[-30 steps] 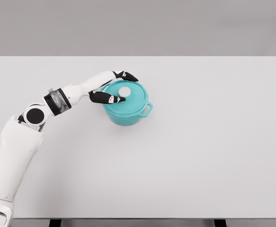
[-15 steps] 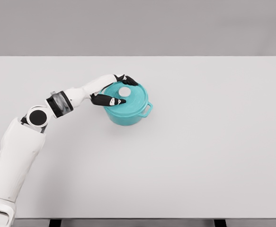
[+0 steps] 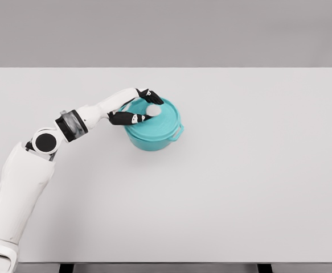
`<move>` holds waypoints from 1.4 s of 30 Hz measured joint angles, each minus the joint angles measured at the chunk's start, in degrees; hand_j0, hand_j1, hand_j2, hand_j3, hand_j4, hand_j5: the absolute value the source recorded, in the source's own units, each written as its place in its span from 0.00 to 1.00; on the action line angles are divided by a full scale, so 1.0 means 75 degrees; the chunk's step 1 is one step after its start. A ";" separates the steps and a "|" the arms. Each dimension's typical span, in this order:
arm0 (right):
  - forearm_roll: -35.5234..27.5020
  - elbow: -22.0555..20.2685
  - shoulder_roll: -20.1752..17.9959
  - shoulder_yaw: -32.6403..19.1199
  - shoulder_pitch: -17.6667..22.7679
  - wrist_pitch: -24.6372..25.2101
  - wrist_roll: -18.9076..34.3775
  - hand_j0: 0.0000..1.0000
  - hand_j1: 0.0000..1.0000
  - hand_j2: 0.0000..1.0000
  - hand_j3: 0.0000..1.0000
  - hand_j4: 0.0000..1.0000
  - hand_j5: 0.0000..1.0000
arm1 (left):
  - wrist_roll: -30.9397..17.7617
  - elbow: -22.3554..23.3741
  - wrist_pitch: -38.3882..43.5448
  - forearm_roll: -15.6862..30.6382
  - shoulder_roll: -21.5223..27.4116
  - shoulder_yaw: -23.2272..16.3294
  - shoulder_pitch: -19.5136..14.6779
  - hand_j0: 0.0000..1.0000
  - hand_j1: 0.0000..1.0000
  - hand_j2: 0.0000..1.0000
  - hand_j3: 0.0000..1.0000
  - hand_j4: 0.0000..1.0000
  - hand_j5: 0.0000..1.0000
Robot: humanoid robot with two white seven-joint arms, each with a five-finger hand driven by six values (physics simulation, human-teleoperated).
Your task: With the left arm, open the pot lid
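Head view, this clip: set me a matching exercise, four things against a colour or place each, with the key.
Things:
1. pot
2. knob
3. left hand
4. table

Descriptions:
A. white, on top of the lid
B. black fingers on either side of the knob
C. pale grey, bearing the pot
D. teal, with a side handle

Pairs: 1-D, 2-A, 3-B, 4-C

- The pot (image 3: 154, 136) is showing a smooth teal surface with a soft enamel-like sheen.
- Its lid (image 3: 160, 122) is looking equally smooth and teal, and the knob (image 3: 153, 110) is appearing white and matt.
- The table (image 3: 240, 170) is presenting a plain, matt, pale grey top.
- The left hand (image 3: 140, 108) is showing black fingers with a slight gloss, on a smooth white plastic-looking arm shell.
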 measured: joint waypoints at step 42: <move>0.0000 0.0000 0.0000 0.0000 0.0000 0.0000 0.0000 1.00 1.00 1.00 1.00 1.00 1.00 | 0.0003 -0.0223 0.0000 0.0117 -0.0020 0.0186 0.0059 0.49 0.49 0.49 0.49 0.49 0.49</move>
